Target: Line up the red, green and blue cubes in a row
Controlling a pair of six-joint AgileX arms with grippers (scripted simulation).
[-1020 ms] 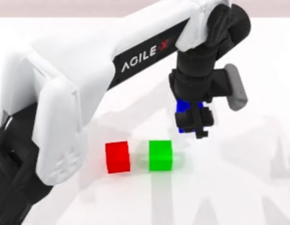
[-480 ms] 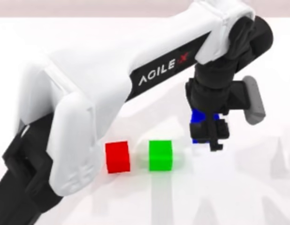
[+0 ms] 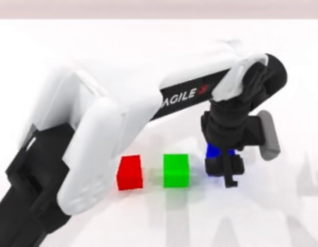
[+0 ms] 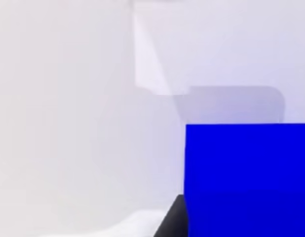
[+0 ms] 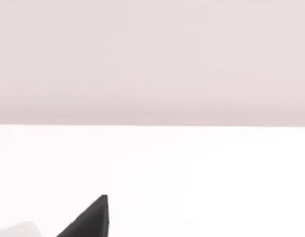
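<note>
While the left gripper is hanging at centre-right of the top view, pinching the blue cube between its fingers, the red cube and green cube are sitting side by side just left of it with a gap between them. To land this well, the blue one is wanting the same gap off the green and the same line across the frame, faces square, set flat on the table before letting go. The right arm is showing only in its own wrist view, its fingers impossible to judge.
</note>
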